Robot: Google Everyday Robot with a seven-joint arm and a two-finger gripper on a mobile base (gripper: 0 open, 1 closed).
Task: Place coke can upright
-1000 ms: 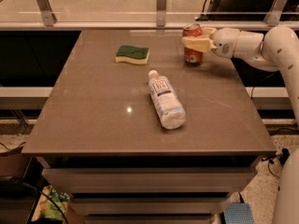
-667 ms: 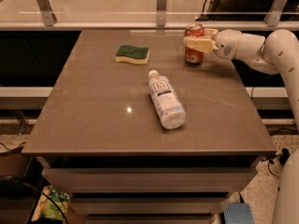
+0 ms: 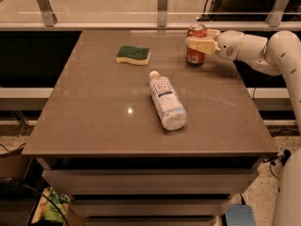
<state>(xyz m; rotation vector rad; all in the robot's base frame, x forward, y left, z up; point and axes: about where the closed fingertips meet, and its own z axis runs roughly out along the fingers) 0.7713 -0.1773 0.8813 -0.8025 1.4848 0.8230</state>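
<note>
The red coke can (image 3: 194, 56) stands upright near the far right of the brown table (image 3: 103, 112). My gripper (image 3: 200, 40) reaches in from the right, with its cream fingers (image 3: 201, 44) around the upper part of the can. The white arm (image 3: 263, 51) runs off to the right edge of the view. The can's base appears to rest on the table.
A clear plastic bottle (image 3: 166, 99) with a white label lies on its side in the middle of the table. A green and yellow sponge (image 3: 133, 54) lies at the far middle-left. A glass railing (image 3: 160, 4) runs behind the table.
The gripper and can have barely moved; the can stays upright in the same far right spot with the fingers still around it.
</note>
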